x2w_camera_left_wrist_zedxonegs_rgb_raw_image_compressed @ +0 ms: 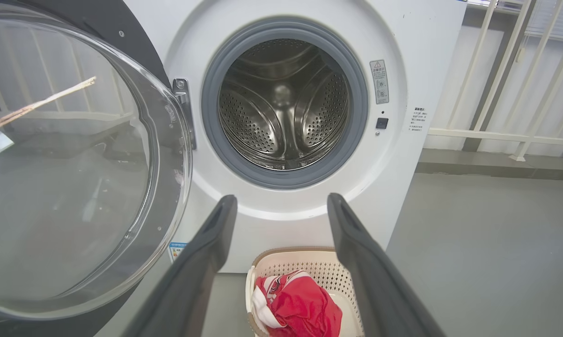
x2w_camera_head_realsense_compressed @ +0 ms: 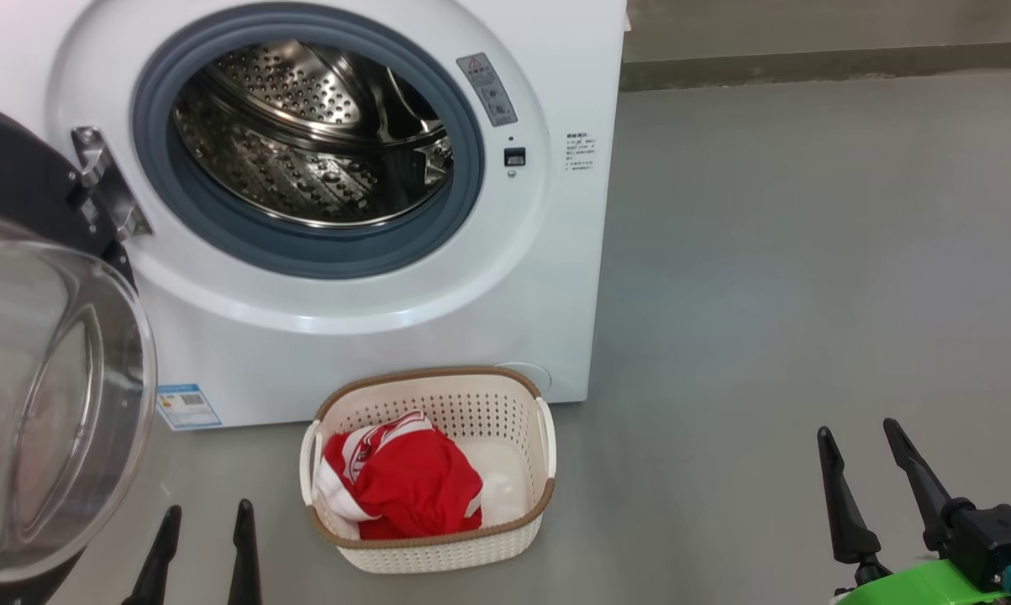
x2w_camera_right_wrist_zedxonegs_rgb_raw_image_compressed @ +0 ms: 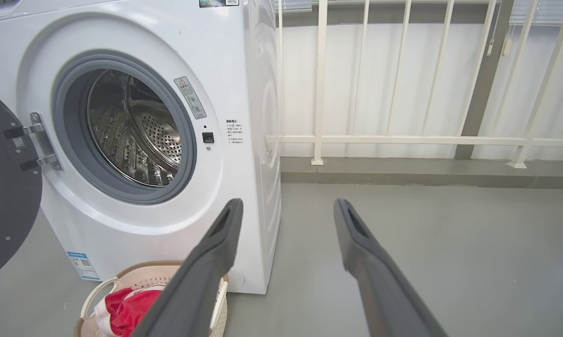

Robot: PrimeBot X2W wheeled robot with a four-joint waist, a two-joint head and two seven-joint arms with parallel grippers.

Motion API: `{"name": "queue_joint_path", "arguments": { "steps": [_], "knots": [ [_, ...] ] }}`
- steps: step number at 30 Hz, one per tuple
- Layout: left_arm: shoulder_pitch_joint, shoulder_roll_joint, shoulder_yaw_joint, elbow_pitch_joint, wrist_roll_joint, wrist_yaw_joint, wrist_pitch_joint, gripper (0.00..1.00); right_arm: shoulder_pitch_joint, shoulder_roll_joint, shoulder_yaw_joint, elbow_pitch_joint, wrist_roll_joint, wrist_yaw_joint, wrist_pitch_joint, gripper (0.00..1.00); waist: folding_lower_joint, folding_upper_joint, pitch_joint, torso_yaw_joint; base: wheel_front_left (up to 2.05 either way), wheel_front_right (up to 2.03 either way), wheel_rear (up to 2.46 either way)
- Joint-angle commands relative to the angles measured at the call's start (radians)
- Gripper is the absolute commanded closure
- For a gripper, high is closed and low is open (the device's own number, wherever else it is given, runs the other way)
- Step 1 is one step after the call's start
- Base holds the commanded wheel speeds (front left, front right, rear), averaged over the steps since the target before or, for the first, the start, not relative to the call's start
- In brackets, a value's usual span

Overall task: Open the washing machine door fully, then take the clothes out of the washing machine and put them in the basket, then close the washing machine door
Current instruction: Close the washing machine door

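The white washing machine stands with its door swung wide to the left, glass bowl bulging toward me. Its steel drum looks bare inside. On the floor in front sits the cream basket holding red clothes with white trim. My left gripper is open at the lower left, between door and basket, holding nothing. My right gripper is open at the lower right, well clear of the basket. The left wrist view looks straight into the drum, with the door at its left and the basket below.
Grey floor spreads out to the right of the machine. A white railing over a low kerb runs behind it. The open door takes up the space at my left.
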Motion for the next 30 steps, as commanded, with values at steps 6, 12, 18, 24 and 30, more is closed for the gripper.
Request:
{"name": "queue_joint_path", "arguments": {
  "steps": [6, 12, 18, 24, 30],
  "knots": [
    [-0.017, 0.017, 0.023, -0.041, 0.008, 0.011, -0.002, 0.0, -0.019, -0.012, 0.021, -0.021, 0.009, 0.005, -0.006, 0.0, 0.0, 0.0, 0.0, 0.007, -0.66, 0.66, 0.0],
    [-0.013, 0.019, 0.017, -0.046, 0.005, 0.018, 0.0, 0.0, -0.016, -0.012, 0.023, -0.021, 0.011, 0.005, -0.006, 0.0, 0.0, 0.0, 0.001, 0.014, -0.04, 0.04, 0.0],
    [-0.02, 0.017, 0.016, -0.061, 0.0, 0.027, -0.001, 0.0, -0.014, -0.012, 0.02, -0.021, 0.009, 0.005, -0.006, 0.0, 0.0, 0.0, 0.006, 0.033, 0.0, 0.0, 0.0],
    [-0.024, 0.022, 0.021, -0.085, 0.002, 0.044, 0.008, 0.0, -0.015, -0.012, 0.023, -0.023, 0.008, 0.005, -0.006, 0.0, 0.0, 0.0, 0.014, 0.073, 0.0, 0.0, 0.0],
    [-0.026, 0.024, 0.026, -0.111, 0.001, 0.063, 0.021, 0.0, -0.018, -0.012, 0.029, -0.027, 0.005, 0.005, -0.006, 0.0, 0.0, 0.0, 0.023, 0.129, 0.0, 0.0, 0.0]
  ]
}}
